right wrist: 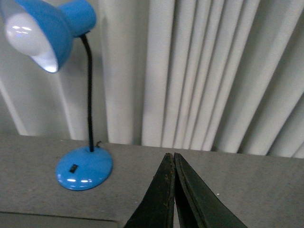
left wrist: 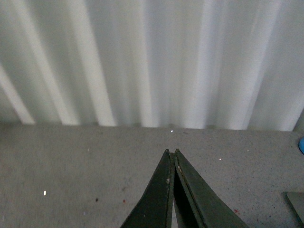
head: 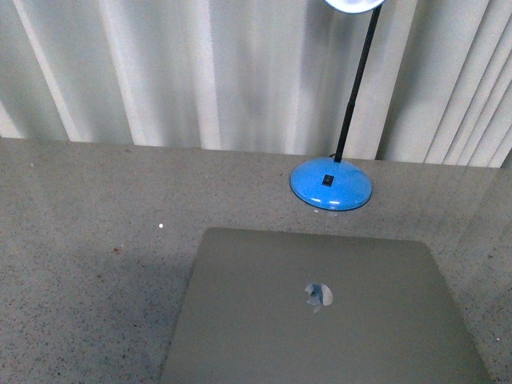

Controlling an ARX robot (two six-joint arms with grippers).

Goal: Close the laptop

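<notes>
Silver-grey laptop (head: pixel 320 320) lid with a shiny logo (head: pixel 318 295); blue desk lamp (head: pixel 331 183), black stem; speckled grey table (head: pixel 88 240); white pleated curtain (head: pixel 200 72).

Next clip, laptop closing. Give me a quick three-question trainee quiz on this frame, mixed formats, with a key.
1. True or false: the laptop shows its keyboard in the front view.
2. The lamp base is: A red, B blue, C black.
3. Fill in: the left gripper and right gripper both have fingertips pressed ____.

Key: 1 false, only the lid's outside with its logo shows. 2 B. 3 together.
</notes>
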